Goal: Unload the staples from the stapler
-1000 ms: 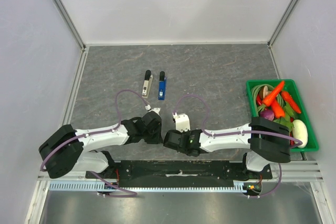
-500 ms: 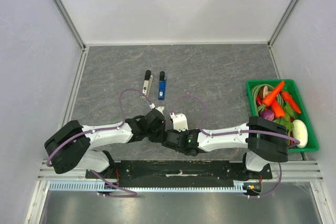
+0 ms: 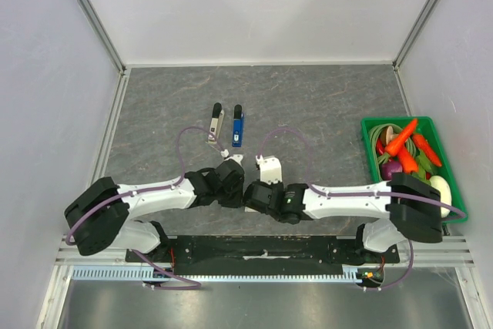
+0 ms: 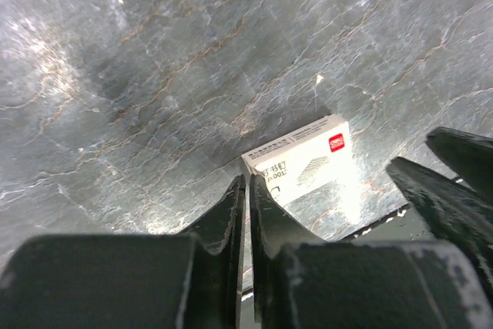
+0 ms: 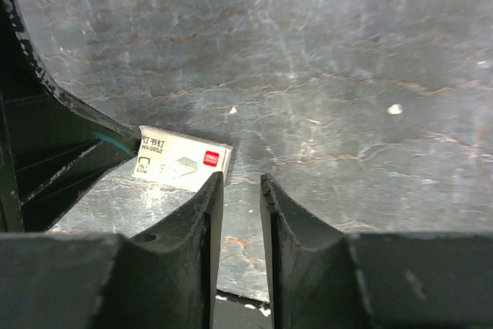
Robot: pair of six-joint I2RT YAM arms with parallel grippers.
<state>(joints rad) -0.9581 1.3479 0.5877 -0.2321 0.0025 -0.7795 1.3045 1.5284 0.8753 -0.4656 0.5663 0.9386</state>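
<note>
Since a second ago our two wrists have closed in until they nearly meet. Our left hand [image 4: 246, 182] is pinched almost closed and our right hand [image 5: 242, 179] shows a narrow gap; both are empty. A small white box [image 4: 300, 161] lies between them on the counter [image 3: 323, 105], hidden from above. Farther out, two staplers lie side by side.

The left arm [image 3: 154, 196] has pushed its jaws toward the right arm's [image 3: 347, 198] jaws, whose elbow has swung outward; both jaws now almost meet.
</note>
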